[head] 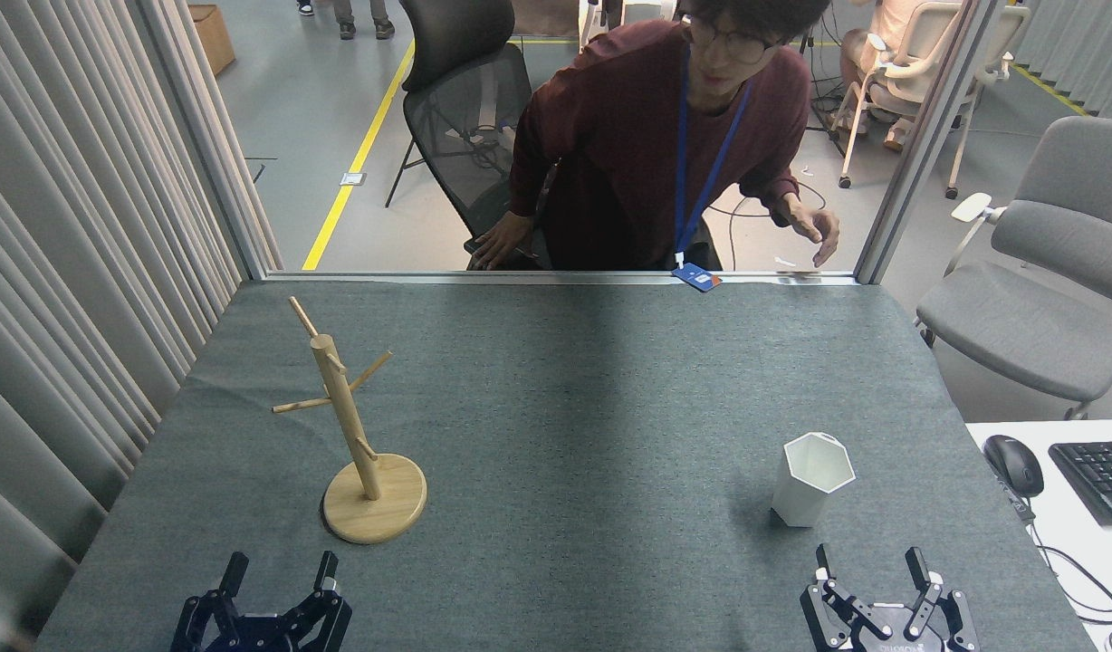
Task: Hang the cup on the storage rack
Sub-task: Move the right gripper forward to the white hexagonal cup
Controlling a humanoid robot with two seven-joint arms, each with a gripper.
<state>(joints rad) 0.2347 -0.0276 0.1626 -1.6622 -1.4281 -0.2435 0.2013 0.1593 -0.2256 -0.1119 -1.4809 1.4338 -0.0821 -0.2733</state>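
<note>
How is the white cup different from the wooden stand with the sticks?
The cup is plain white, while the storage rack is light wood. The cup is short, wide and open at the top; the rack is taller, a thin post with slanted pegs on a round base. The cup stands near the right gripper, the rack near the left gripper. Both stand upright on the grey table, untouched.

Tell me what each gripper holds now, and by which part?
Nothing. Left gripper and right gripper are open and empty; the cup stands free.
</note>
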